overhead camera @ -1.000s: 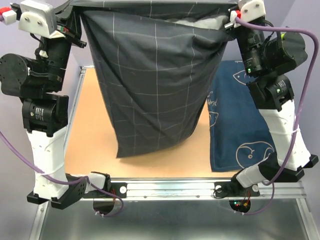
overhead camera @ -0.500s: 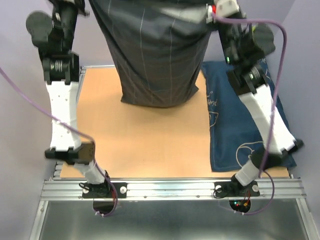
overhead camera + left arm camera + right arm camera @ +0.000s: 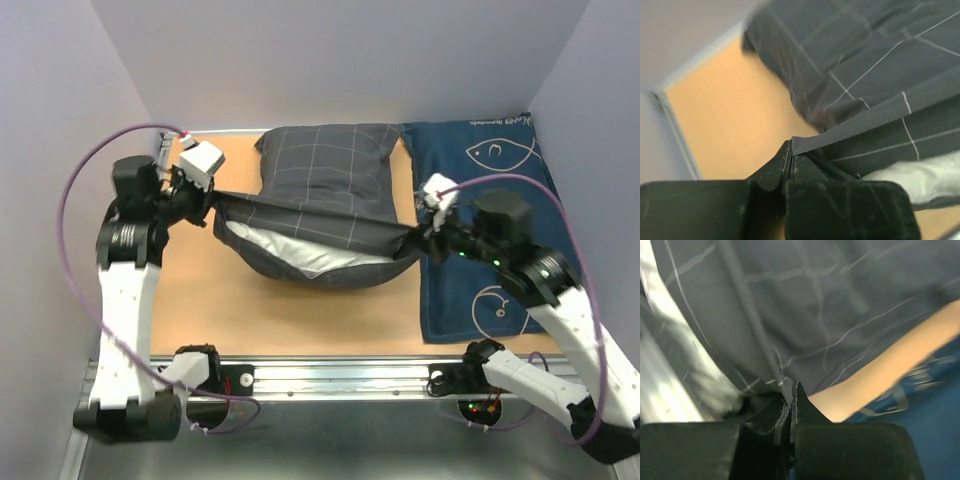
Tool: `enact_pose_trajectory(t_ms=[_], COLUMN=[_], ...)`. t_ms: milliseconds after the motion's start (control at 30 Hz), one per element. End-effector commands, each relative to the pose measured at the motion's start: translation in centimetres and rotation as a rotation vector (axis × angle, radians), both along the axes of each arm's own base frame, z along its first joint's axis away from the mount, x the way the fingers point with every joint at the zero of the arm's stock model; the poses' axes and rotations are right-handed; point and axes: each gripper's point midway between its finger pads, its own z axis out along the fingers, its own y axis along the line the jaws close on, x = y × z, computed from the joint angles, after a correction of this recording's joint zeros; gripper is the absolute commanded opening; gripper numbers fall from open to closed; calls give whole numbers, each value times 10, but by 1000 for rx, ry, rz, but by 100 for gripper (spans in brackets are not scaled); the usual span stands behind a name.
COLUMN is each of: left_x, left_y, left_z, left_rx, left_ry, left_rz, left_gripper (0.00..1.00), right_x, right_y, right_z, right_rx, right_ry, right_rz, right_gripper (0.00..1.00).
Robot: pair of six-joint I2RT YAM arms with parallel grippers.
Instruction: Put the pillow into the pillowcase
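The dark grey grid-patterned pillowcase (image 3: 320,175) lies on the table with its mouth toward the near side. The white pillow (image 3: 300,258) shows inside that mouth; most of it is hidden by the fabric. My left gripper (image 3: 213,200) is shut on the left corner of the pillowcase's upper hem (image 3: 860,127). My right gripper (image 3: 418,238) is shut on the right corner of the same hem (image 3: 782,390). The hem is stretched taut between them, just above the table. White pillow (image 3: 910,175) shows beneath the hem in the left wrist view.
A navy blue cloth with white fish drawings (image 3: 490,200) lies on the right side of the table, under my right arm. The orange tabletop (image 3: 190,290) shows left and in front of the pillowcase. Grey walls close in at the back and sides.
Both arms have come down from holding the pillowcase high by its mouth. The filled pillowcase now lies flat on the table, hem still gripped at both corners.
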Motion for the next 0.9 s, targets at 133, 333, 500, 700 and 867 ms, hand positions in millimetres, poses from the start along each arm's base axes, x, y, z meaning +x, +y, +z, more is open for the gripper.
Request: enact_pose_trajectory(t_ms=[133, 333, 500, 700, 867], left_x=[92, 176, 166, 122, 102], left_y=[64, 84, 155, 231, 267], left_z=[-52, -28, -41, -68, -42], left_rx=[183, 181, 205, 403, 392], left_ry=[134, 106, 169, 237, 253], left_rz=[236, 290, 395, 480, 584], left_gripper=[0, 0, 0, 0, 47], right_x=[15, 24, -42, -77, -8], right_y=[36, 87, 167, 212, 190], right_z=[-119, -83, -69, -59, -40], right_rx=[-124, 15, 111, 88, -9], right_ry=[408, 421, 483, 469, 276], right_rz=[136, 318, 608, 800, 554], right_gripper=[1, 1, 1, 67, 82])
